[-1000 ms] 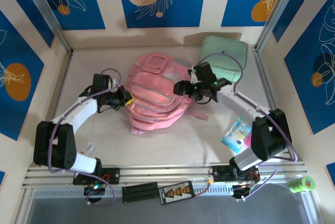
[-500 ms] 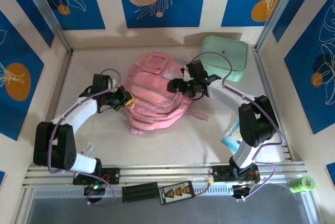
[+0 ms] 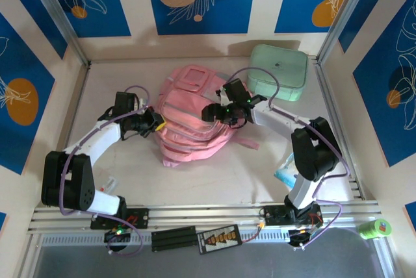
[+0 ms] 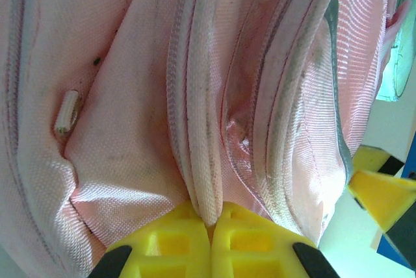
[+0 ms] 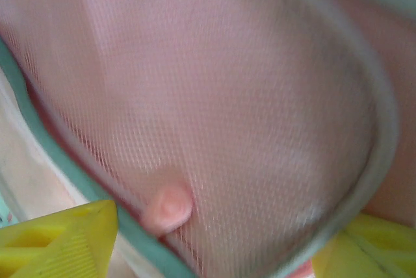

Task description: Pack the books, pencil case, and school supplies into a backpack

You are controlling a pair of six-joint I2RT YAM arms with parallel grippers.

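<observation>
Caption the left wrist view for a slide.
Left gripper pinches a ridged seam of the pink backpack.

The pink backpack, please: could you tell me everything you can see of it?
The backpack is soft light-pink woven fabric. It lies front up in the middle of the table, with stacked front pockets, pale piping, a mesh panel edged in grey-green, and a strap trailing to its right. The left claw is shut on a piped seam at its left edge. The right claw, open, sits over the mesh.
</observation>
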